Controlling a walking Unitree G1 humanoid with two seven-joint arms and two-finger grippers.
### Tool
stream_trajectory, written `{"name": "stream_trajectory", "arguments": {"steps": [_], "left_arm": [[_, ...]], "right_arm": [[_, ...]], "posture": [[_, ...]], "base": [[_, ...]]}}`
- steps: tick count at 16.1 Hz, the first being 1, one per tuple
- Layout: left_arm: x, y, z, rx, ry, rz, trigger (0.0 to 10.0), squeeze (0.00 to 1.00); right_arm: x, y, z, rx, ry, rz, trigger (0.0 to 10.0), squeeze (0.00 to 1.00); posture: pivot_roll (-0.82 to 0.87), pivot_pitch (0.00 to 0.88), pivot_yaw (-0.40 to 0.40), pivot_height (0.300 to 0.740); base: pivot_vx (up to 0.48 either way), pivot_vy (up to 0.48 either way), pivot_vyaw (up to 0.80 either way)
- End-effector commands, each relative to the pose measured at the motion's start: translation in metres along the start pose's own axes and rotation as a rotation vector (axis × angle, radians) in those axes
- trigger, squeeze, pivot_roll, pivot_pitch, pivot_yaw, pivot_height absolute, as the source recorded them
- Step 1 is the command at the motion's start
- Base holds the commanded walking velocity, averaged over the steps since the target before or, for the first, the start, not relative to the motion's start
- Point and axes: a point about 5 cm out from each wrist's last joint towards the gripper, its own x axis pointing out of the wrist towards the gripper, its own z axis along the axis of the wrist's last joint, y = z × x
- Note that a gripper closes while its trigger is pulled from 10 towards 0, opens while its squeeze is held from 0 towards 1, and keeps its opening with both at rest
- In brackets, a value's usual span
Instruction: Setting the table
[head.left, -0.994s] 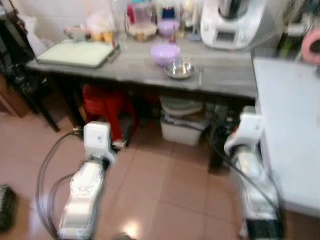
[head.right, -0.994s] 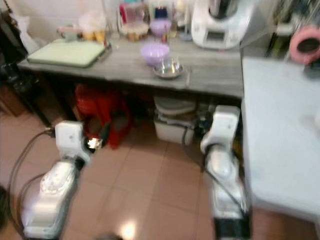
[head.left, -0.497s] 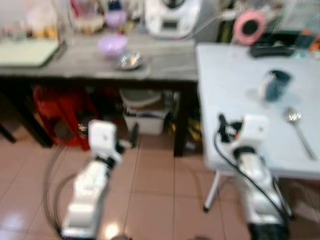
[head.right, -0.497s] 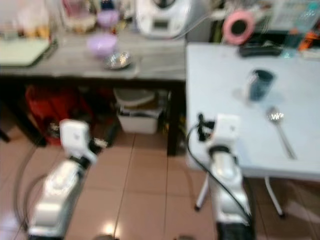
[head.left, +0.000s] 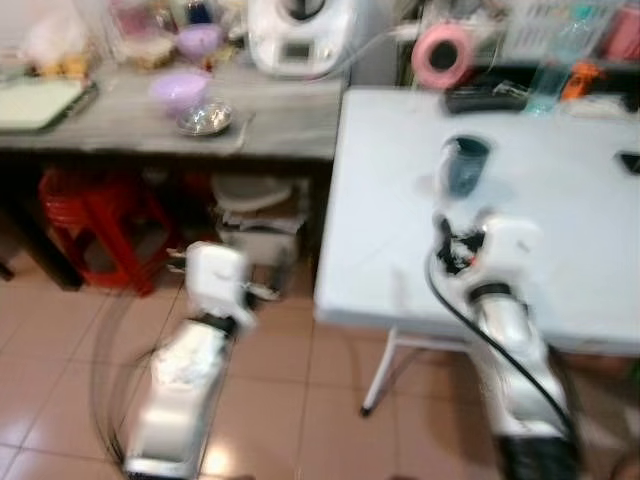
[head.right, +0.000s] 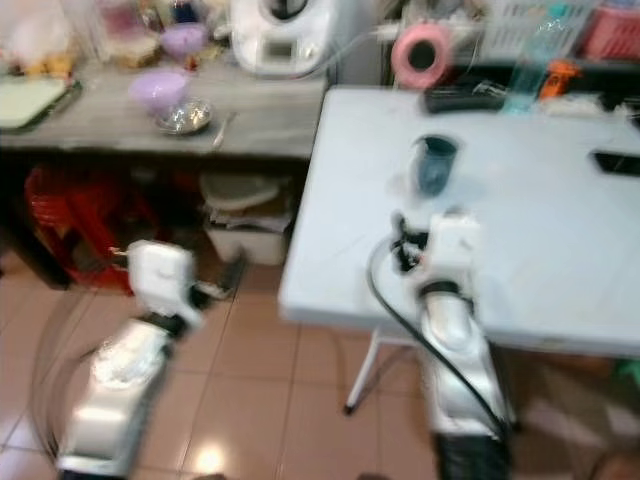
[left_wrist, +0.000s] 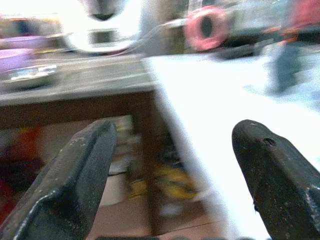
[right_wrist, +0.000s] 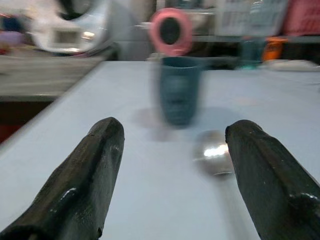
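The robot has two shiny silver arms with white boxy wrists, and black cables loop along them; each end effector has two fat black fingers

Head pair high, facing down over white table; both wrist views low along it, sharing pink roll.

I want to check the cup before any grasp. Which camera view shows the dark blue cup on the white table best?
The right wrist view: the dark blue cup stands upright straight ahead between the open fingers of the right gripper, large though blurred. Both eye views show it small on the white table. The left wrist view gives a bluish smear.
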Motion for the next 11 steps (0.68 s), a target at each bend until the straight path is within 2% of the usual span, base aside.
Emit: {"name": "stream_trajectory", "arguments": {"steps": [1, 3, 5, 8, 11], "left_arm": [[-0.002, 0.010, 0.004, 0.027, 0.000, 0.014, 10.0, 0.00], [-0.002, 0.009, 0.005, -0.005, -0.007, 0.010, 10.0, 0.00], [-0.003, 0.009, 0.004, 0.022, 0.000, 0.006, 10.0, 0.00], [-0.003, 0.008, 0.005, -0.001, -0.012, 0.002, 10.0, 0.00], [-0.004, 0.007, 0.006, -0.005, -0.014, -0.020, 10.0, 0.00]], "right_arm": [[0.004, 0.011, 0.006, 0.014, -0.021, 0.036, 10.0, 0.00], [0.004, 0.011, 0.006, 0.008, -0.018, 0.038, 10.0, 0.00], [0.003, 0.010, 0.004, 0.004, -0.011, 0.037, 10.0, 0.00], [0.003, 0.012, 0.002, -0.004, 0.001, 0.043, 10.0, 0.00], [-0.002, 0.011, -0.012, -0.043, 0.086, 0.037, 10.0, 0.00]], "posture": [[-0.01, 0.032, 0.037, 0.740], [-0.01, 0.042, 0.031, 0.740], [-0.01, 0.044, 0.030, 0.740], [-0.01, 0.050, 0.029, 0.740], [-0.01, 0.056, 0.025, 0.740]], "base": [[0.480, 0.000, 0.00], [0.480, 0.000, 0.00], [0.000, 0.000, 0.00], [0.000, 0.000, 0.00], [0.000, 0.000, 0.00]]}}
